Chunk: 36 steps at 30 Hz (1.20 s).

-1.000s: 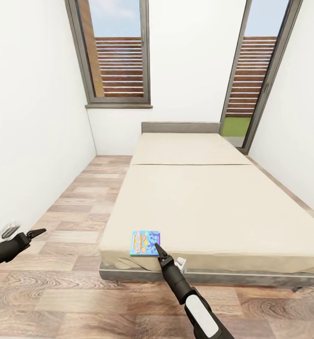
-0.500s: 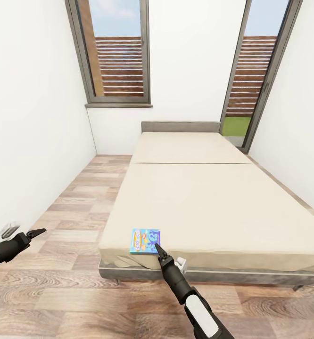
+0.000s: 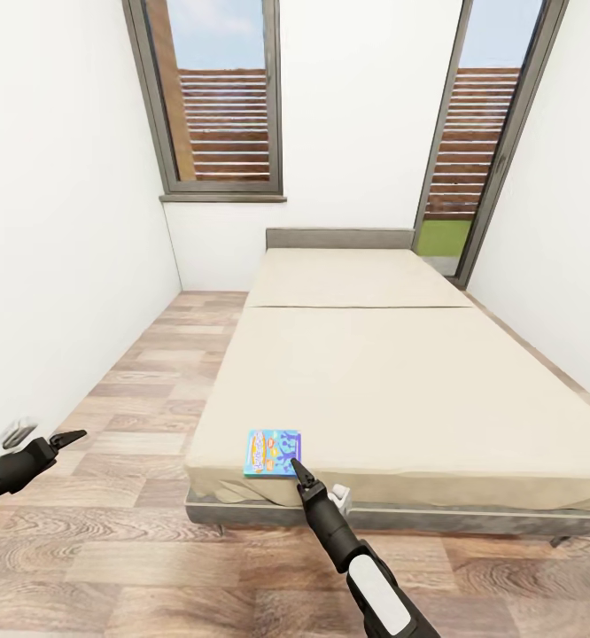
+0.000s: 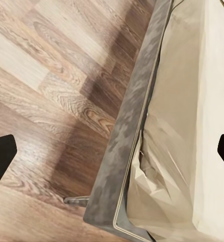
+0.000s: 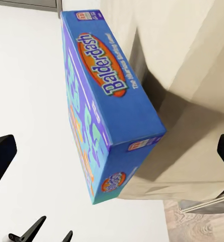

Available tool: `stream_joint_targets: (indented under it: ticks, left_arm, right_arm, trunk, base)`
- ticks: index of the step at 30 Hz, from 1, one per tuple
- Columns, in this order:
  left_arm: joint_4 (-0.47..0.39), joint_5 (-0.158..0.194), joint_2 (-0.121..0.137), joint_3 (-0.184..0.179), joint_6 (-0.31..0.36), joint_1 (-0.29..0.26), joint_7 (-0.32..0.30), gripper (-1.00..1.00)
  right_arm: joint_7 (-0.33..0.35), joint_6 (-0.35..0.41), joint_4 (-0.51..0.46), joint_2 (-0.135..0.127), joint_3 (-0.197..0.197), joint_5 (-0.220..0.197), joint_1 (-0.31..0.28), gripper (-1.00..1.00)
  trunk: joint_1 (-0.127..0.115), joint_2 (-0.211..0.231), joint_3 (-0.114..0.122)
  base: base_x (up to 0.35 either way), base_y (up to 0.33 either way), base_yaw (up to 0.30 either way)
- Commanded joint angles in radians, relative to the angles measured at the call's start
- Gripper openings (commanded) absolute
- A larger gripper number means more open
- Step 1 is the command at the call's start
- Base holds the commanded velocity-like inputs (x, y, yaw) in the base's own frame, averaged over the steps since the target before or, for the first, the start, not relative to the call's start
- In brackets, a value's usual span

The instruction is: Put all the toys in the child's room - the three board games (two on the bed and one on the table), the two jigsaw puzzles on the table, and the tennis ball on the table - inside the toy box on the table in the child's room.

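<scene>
Right gripper (image 3: 296,464): the jaws stand apart, one dark fingertip (image 5: 1,161) at each edge of the right wrist view, with nothing clamped between them. The tip sits just beside the board game (image 3: 272,455), at the corner of the box nearest the robot; actual contact cannot be confirmed.

Left gripper (image 3: 67,436): the jaws stand apart and empty, with one dark fingertip (image 4: 0,159) at each edge of the left wrist view. This gripper hangs over the wood-plank floor (image 3: 144,381), well apart from the board game, on the side of the bed (image 3: 375,381) toward the white wall (image 3: 56,266).

Board game: a small flat rectangular box with a bright blue cover, pale blue-green figures and an orange oval emblem. The right wrist view shows the title "Balderdash" in pale blue lettering on its side panel (image 5: 112,101). The box lies flat on the beige mattress at the foot end of the bed, close to the corner nearest the left gripper.

Bed: plain beige mattress on a grey frame (image 4: 127,146), with a low grey headboard (image 3: 339,239) at the far end. The sheet is creased at the foot corner.
</scene>
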Motion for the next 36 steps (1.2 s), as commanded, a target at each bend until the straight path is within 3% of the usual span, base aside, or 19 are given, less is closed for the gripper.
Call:
stream_joint_targets:
  ticks: [1, 36]
  left_arm:
    - [0.0, 0.004, 0.0, 0.002, 0.008, -0.001, -0.001, 1.0]
    - [0.0, 0.004, 0.0, 0.002, 0.009, -0.001, -0.001, 1.0]
  right_arm:
    - [0.003, 0.007, 0.0, 0.0, 0.0, -0.01, 0.0, 1.0]
    - [0.003, 0.008, 0.0, 0.0, 0.0, -0.01, 0.0, 1.0]
  trunk:
    - [0.0, 0.0, -0.001]
    - [0.0, 0.0, -0.001]
  base:
    - [0.0, 0.0, 0.0]
    - [0.018, 0.014, 0.0]
